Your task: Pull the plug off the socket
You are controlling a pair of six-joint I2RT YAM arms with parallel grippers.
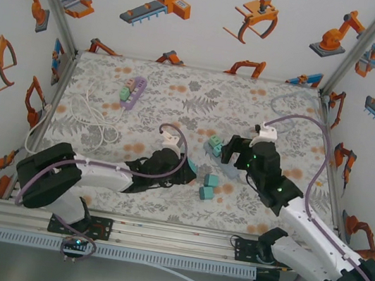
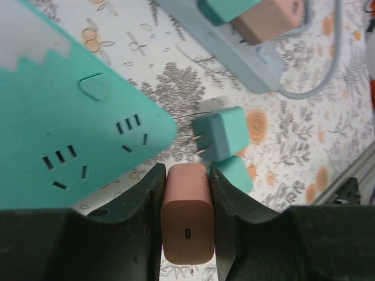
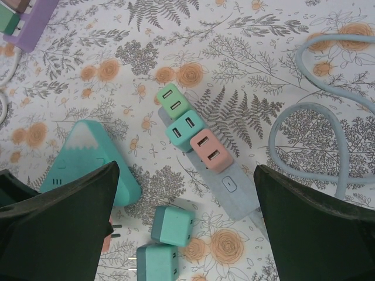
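Pink rounded plastic plug is clamped between the black fingers of the left tool in the left wrist view, just beside the edge of a teal plastic socket strip. From above, two loose teal cube plugs lie mid-bench. In the right wrist view, the right tool gapes wide, empty, above a grey-blue power strip.

The pink plug, a rounded block with a small port in its end face, sits clamped in the left tool, clear of the socket. The teal socket strip lies flat near the table's middle, slots bare, its rounded corner just beside the plug.
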